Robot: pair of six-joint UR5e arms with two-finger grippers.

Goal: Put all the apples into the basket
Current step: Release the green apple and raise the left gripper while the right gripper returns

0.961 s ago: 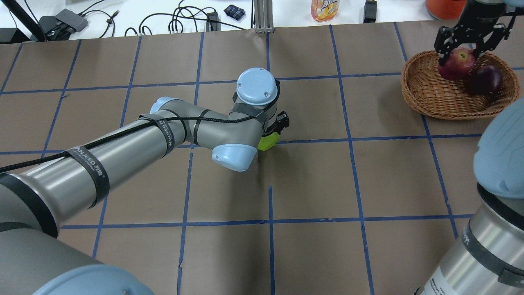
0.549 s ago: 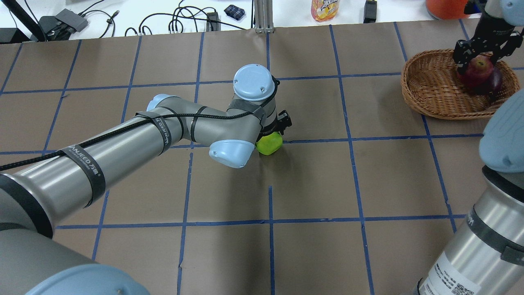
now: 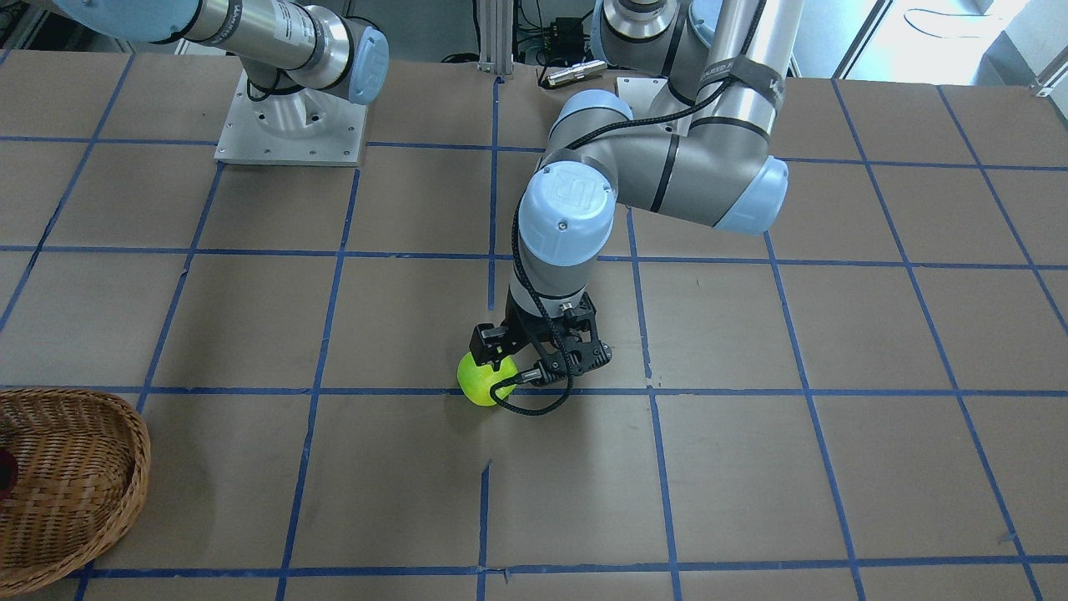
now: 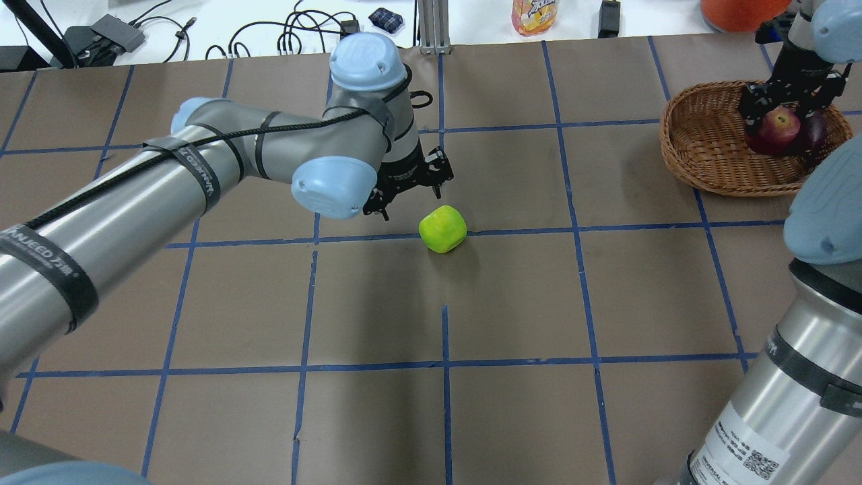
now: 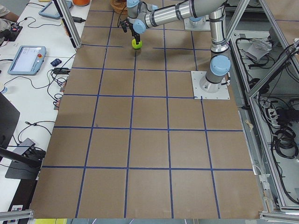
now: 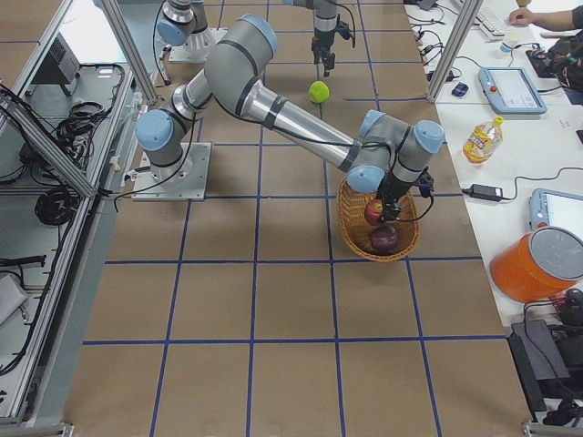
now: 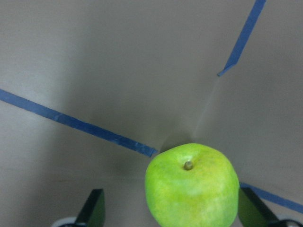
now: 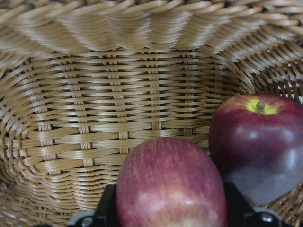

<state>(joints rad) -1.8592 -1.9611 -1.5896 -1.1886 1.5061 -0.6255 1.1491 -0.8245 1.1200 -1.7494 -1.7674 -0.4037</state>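
Observation:
The yellow-green apple point(image 4: 442, 229) sits on the brown table on a blue tape line. My left gripper point(image 4: 412, 201) is open and empty, a little above it; in the left wrist view the apple point(image 7: 191, 187) lies between the spread fingers point(image 7: 92, 210), untouched. The wicker basket point(image 4: 700, 155) stands at the far right. My right gripper point(image 4: 781, 111) is low inside it, shut on the red apple point(image 4: 774, 128), which fills the gap between the fingers in the right wrist view point(image 8: 170, 184). The dark maroon apple point(image 8: 258, 142) lies in the basket, right beside it.
Beyond the table's far edge stand a drink bottle point(image 4: 534, 15), an orange bucket point(image 4: 734, 10), a metal post point(image 4: 431, 27) and cables point(image 4: 296, 37). The basket point(image 3: 75, 467) is several grid squares from the green apple point(image 3: 482, 380).
My left gripper has risen and drawn back from the green apple, which stays on the table. My right gripper has lowered the red apple deeper into the basket beside the maroon one.

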